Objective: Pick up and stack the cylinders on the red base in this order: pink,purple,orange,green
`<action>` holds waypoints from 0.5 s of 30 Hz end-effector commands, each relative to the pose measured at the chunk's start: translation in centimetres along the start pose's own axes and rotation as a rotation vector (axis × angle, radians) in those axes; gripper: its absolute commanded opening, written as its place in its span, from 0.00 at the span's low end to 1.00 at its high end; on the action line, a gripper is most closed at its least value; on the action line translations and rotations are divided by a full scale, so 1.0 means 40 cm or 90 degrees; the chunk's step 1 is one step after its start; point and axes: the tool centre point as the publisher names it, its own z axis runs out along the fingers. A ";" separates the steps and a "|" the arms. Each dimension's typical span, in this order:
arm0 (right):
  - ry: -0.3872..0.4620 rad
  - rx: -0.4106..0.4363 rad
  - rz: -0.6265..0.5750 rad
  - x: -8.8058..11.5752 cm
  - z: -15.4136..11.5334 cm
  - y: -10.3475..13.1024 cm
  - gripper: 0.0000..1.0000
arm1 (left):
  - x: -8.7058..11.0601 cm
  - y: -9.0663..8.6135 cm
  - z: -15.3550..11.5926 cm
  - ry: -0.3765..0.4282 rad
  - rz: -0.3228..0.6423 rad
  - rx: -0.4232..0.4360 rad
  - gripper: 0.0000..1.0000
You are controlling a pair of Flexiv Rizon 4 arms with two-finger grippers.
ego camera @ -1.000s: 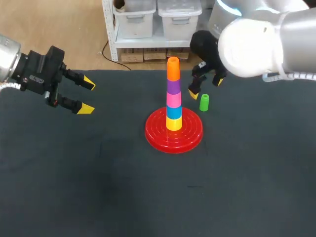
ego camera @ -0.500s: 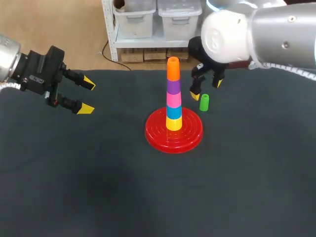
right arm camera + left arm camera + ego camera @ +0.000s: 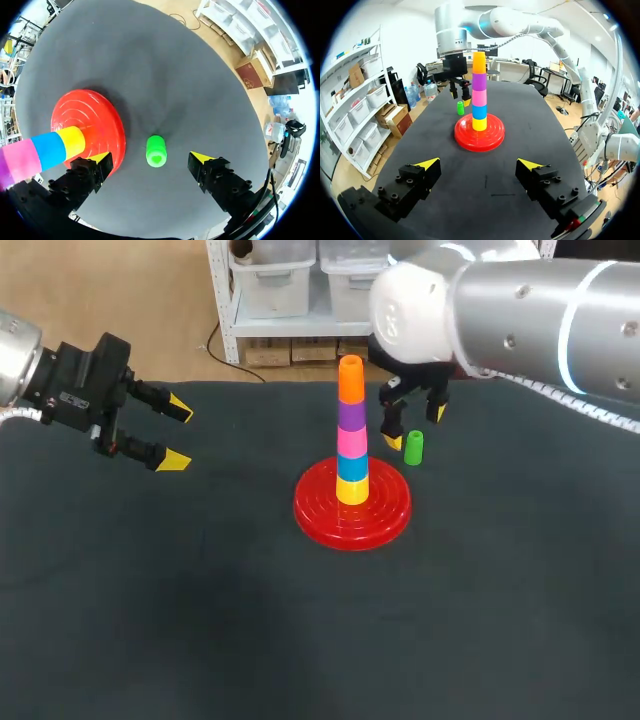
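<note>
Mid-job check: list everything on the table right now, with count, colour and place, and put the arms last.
Round plastic base: 1, red, mid-table.
Cylinder stack: 5 plastic cylinders upright on the base; bottom to top: yellow cylinder, blue cylinder, pink cylinder, purple cylinder, orange cylinder.
Loose plastic cylinder: 1, green, upright on the table beside the base, on the right arm's side.
Table cover: 1, dark grey, under everything.
Left gripper: 1, black with yellow tips, open, empty, over the table's left part.
Right gripper: 1, black with yellow tips, open, above the green cylinder, one finger to each side.
</note>
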 end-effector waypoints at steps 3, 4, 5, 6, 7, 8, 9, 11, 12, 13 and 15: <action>-0.013 0.014 0.005 0.020 0.025 0.017 0.89 | 0.002 -0.004 0.000 -0.002 0.001 -0.003 1.00; -0.014 0.013 0.007 0.021 0.028 0.017 0.88 | 0.002 -0.004 0.000 -0.002 0.001 -0.003 1.00; -0.016 0.014 0.011 0.025 0.034 0.016 0.84 | 0.002 -0.004 0.000 -0.002 0.001 -0.003 1.00; -0.017 0.015 0.012 0.027 0.036 0.014 0.82 | 0.002 -0.004 0.000 -0.002 0.001 -0.003 1.00; -0.017 0.016 0.015 0.028 0.037 0.014 0.80 | 0.002 -0.004 0.000 -0.002 0.001 -0.003 1.00; -0.018 0.017 0.018 0.030 0.039 0.014 0.79 | 0.002 -0.004 0.000 -0.002 0.001 -0.003 1.00; -0.019 0.018 0.021 0.033 0.040 0.013 0.79 | 0.002 -0.004 0.000 -0.002 0.001 -0.003 1.00; -0.020 0.020 0.023 0.035 0.040 0.010 0.77 | 0.002 -0.004 0.000 -0.002 0.001 -0.003 1.00; -0.023 0.022 0.024 0.036 0.041 0.008 0.77 | 0.002 -0.004 0.000 -0.002 0.001 -0.003 1.00; -0.024 0.024 0.024 0.035 0.041 0.007 0.77 | 0.002 -0.004 0.000 -0.002 0.001 -0.003 1.00; -0.026 0.026 0.024 0.033 0.040 0.000 0.78 | 0.002 -0.004 0.000 -0.002 0.001 -0.003 1.00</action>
